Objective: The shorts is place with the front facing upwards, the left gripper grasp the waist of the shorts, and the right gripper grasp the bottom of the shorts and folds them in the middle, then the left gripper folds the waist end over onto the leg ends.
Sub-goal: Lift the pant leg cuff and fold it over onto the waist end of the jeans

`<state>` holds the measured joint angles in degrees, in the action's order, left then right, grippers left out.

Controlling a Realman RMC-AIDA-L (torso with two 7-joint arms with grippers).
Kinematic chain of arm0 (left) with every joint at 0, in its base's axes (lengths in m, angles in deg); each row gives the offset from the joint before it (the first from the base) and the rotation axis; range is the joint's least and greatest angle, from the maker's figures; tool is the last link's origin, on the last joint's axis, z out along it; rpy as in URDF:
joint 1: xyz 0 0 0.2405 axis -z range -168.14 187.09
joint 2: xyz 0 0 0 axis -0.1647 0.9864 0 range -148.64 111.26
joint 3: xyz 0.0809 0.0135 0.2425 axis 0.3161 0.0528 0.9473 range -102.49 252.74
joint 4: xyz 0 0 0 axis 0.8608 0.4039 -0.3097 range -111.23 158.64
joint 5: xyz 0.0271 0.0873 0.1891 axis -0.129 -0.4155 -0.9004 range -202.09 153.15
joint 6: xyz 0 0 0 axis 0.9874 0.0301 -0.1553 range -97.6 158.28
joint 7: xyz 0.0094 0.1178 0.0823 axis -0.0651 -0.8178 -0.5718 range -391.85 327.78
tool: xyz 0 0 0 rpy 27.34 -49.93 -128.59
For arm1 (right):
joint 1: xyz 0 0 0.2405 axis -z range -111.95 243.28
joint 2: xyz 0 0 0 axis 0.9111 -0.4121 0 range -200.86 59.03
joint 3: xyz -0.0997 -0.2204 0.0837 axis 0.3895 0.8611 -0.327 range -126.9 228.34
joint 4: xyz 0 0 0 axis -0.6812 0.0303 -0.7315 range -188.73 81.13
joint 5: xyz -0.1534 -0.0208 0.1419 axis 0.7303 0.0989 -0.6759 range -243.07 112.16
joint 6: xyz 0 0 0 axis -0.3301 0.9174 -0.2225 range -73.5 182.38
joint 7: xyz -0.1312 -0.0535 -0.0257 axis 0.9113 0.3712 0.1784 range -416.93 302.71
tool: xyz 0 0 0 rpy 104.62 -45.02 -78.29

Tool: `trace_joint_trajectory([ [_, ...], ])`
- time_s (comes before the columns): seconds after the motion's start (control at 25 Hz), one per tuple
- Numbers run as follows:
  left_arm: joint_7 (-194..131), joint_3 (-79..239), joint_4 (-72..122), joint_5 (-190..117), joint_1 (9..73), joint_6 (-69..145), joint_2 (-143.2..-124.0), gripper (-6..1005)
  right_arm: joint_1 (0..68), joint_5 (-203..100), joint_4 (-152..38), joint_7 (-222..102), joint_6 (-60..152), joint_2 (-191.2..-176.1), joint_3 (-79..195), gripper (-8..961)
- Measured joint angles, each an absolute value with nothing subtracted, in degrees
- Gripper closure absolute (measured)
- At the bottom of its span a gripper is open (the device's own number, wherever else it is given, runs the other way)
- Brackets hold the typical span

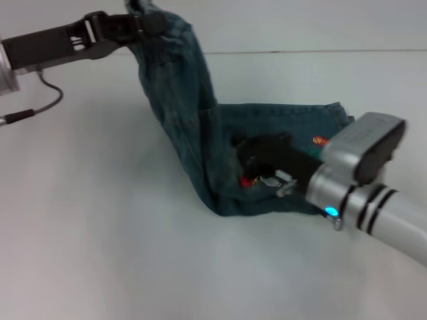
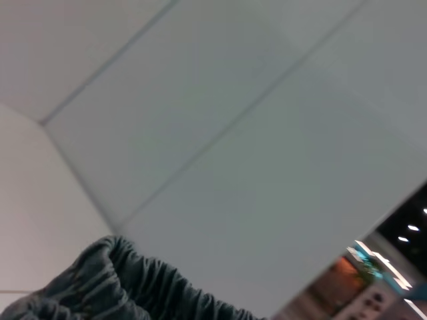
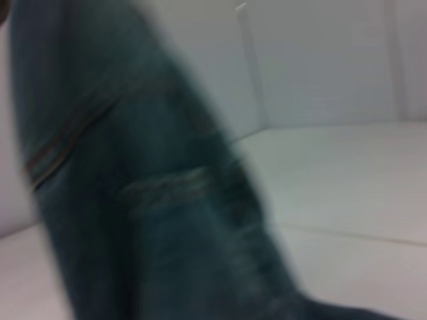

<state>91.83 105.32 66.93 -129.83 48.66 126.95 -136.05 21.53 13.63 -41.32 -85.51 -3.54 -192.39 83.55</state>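
The left gripper (image 1: 137, 25) is raised at the far left of the white counter (image 1: 100, 233), jaws closed on the gathered waist of the shorts (image 1: 193, 133). The denim hangs from it in a steep drape; the leg portion lies flat on the counter. The right gripper (image 1: 250, 155) sits low over that flat portion; its jaw state cannot be told.

White table (image 1: 100, 253), pale panelled wall (image 2: 220, 133)
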Motion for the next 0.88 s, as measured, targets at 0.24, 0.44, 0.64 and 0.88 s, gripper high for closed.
trace_joint_trajectory([
  [0.24,91.79,105.47,67.21,-128.82,49.95,128.88,-137.05,921,18.23,22.72,-37.32,-82.13,-1.68,-192.46,75.75,953],
  [0.44,91.79,106.14,67.22,-128.46,50.3,128.88,-136.83,922,16.47,37.27,-32.49,-82.38,0.17,-192.46,67.24,953],
  [0.64,91.79,106.46,67.18,-128.55,50.41,128.63,-136.75,922,15.44,54.0,-28.22,-82.32,7.35,-192.46,56.37,953],
  [0.88,91.32,106.8,66.83,-129.0,49.61,128.33,-136.62,923,18.27,59.92,-28.61,-82.31,9.9,-192.11,49.56,953],
])
